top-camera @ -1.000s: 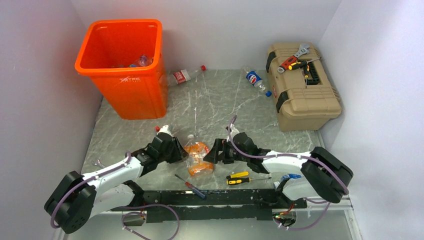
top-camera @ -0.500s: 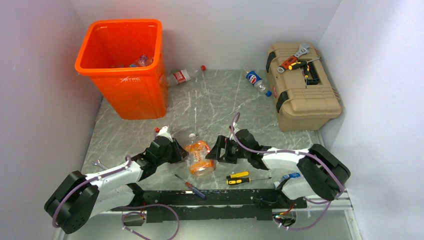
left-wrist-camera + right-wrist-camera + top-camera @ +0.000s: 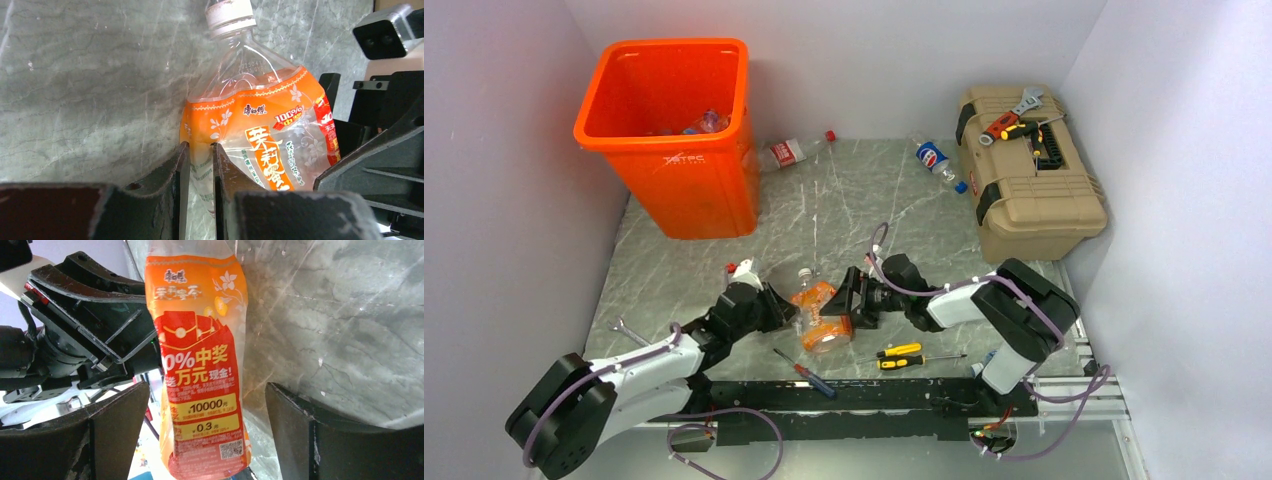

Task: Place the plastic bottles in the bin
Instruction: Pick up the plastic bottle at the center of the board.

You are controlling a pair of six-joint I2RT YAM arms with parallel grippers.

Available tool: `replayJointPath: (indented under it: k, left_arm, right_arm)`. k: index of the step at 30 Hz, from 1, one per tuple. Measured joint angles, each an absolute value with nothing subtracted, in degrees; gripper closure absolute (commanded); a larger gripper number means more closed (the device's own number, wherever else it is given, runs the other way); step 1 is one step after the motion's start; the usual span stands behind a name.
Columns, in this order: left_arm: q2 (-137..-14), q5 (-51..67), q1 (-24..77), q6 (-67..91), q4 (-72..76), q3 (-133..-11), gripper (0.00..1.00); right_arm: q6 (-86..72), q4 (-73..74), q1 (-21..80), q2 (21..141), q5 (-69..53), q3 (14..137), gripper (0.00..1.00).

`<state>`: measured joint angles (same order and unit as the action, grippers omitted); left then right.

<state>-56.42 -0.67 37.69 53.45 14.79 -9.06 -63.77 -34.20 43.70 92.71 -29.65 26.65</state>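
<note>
A crumpled clear bottle with an orange label (image 3: 819, 315) lies between my two grippers near the table's front. My left gripper (image 3: 786, 308) is shut on a flattened edge of that bottle (image 3: 260, 125), and the pinch at the left gripper (image 3: 199, 146) shows thin plastic between the fingertips. My right gripper (image 3: 852, 300) stands open on the other side. In the right wrist view the bottle (image 3: 200, 365) hangs between the wide-apart fingers of the right gripper (image 3: 207, 387), touching neither. The orange bin (image 3: 674, 150) stands at the back left with bottles (image 3: 709, 122) inside.
A red-label bottle (image 3: 792, 151) lies beside the bin at the back wall. A blue-label bottle (image 3: 936, 160) lies next to the tan toolbox (image 3: 1029, 175) at the back right. Yellow-handled screwdrivers (image 3: 904, 355) and a blue-handled one (image 3: 804, 372) lie near the front edge.
My left gripper has closed on the bottle's edge. The right arm has folded inward, bringing its open gripper left until the fingers straddle the bottle. The bottle has shifted slightly.
</note>
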Motion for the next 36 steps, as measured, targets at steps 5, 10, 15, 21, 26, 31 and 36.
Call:
replayJointPath:
  k: [5, 10, 15, 21, 26, 31, 36]
  left_arm:
    - [-56.3, -0.9, 37.7, 53.7, 15.8, -8.6, 0.80]
    - [-56.3, -0.9, 37.7, 53.7, 15.8, -8.6, 0.80]
    - [-54.5, -1.1, 37.7, 53.3, 12.8, -9.0, 0.59]
    - [-46.5, -2.4, 37.7, 50.0, -6.8, -18.4, 0.36]
    - [-39.3, -5.1, 37.7, 47.0, -18.3, -30.8, 0.28]
    - [-36.9, -6.5, 37.7, 44.1, -27.4, -41.7, 0.12]
    - [-39.1, -7.3, 37.7, 36.6, -33.1, -57.6, 0.01]
  right_arm:
    - [-66.2, -38.5, 44.5, 96.1, -32.1, 26.7, 0.26]
    - [-67.0, -39.9, 46.8, 97.9, -32.7, 27.1, 0.54]
    - [-66.6, -40.8, 47.2, 97.7, -32.9, 27.2, 0.73]
    - [-59.7, -32.9, 47.3, 88.7, -28.7, 27.2, 0.97]
    - [-48.4, -19.0, 49.0, 69.5, -16.7, 28.4, 1.00]
    - [-36.1, -9.3, 60.6, 56.1, 2.3, 32.3, 1.00]
    - [-26.9, -6.5, 71.3, 51.7, 17.8, 33.4, 1.00]
